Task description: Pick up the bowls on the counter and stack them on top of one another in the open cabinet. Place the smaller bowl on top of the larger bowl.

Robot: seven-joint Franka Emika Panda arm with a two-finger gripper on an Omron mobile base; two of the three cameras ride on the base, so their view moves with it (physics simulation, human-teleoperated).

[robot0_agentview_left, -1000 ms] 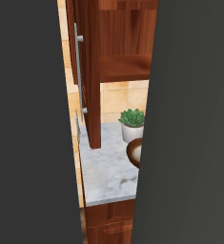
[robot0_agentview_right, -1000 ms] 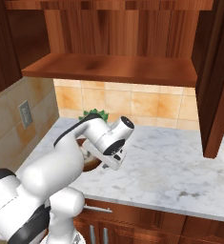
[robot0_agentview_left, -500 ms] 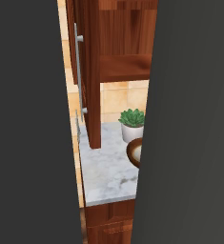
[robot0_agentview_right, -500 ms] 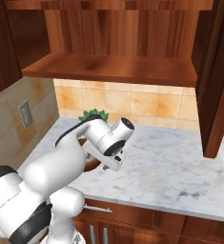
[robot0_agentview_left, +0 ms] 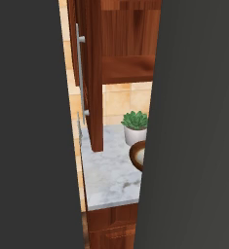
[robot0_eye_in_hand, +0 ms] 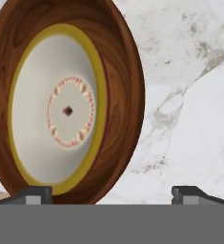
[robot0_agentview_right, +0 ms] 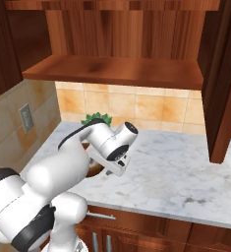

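Two dark fingertips (robot0_eye_in_hand: pixel 35 192) stand spread wide at the bottom of the hand view, the gripper (robot0_eye_in_hand: pixel 113 193) pinching nothing above a brown bowl (robot0_eye_in_hand: pixel 68 102) filling the left. Marble counter (robot0_eye_in_hand: pixel 189 95) spreads right. Upper frame, right base view: the open cabinet (robot0_agentview_right: pixel 117 69).

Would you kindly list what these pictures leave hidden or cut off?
- Bowl: left base view shows only a sliver, cut by the dark panel; right base view hides it behind the arm.
- Second bowl: not identifiable.
- Gripper: only its tips rise in the hand view, jaws apart.
- Open cabinet: top cropped in the right base view.
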